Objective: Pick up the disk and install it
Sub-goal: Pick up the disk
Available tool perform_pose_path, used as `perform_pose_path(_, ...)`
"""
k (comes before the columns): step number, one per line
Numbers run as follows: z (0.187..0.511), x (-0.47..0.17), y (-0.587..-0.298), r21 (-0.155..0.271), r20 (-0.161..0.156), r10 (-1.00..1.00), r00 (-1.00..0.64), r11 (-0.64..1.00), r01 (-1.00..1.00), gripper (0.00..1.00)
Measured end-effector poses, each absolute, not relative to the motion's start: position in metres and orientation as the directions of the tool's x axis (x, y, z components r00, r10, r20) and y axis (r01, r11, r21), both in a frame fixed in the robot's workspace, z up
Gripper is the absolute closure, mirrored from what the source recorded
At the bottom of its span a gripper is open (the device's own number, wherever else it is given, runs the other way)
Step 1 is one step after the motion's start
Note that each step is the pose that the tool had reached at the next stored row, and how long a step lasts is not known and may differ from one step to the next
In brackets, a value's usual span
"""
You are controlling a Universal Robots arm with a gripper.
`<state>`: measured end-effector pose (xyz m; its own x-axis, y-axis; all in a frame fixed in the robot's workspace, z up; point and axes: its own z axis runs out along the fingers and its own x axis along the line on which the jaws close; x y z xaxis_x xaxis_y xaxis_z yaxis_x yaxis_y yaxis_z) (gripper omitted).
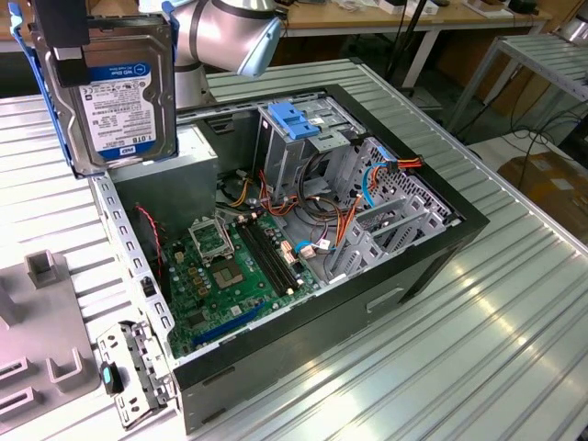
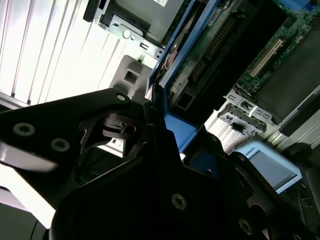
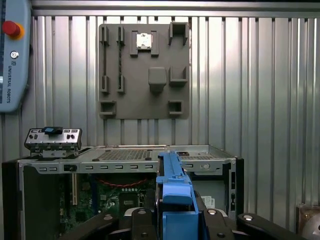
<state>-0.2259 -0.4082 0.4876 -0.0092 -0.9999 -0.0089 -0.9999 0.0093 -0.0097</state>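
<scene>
The disk, a grey metal drive with a white-and-blue label and a blue carrier frame, hangs upright in the air at the exterior view's upper left. It is above the corner of the open computer case. My gripper is shut on its upper end. In the first wrist view the carrier's blue edge runs between my black fingers, with the case below. The second wrist view has the blue frame clamped in my gripper over the motherboard. The tall metal drive cage with a blue top stands inside the case.
The case holds a green motherboard, bundled cables and a grey metal box. A loose bracket with a blue latch rests on the case's near corner. A grey fixture plate lies on the ribbed table. A pendant lies beside it.
</scene>
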Motion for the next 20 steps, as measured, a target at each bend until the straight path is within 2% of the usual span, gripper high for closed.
perform_pose_path(20, 0.487, -0.205, -0.411, -0.01, -0.008, -1.0, -0.009, 0.009, -1.0, 0.63)
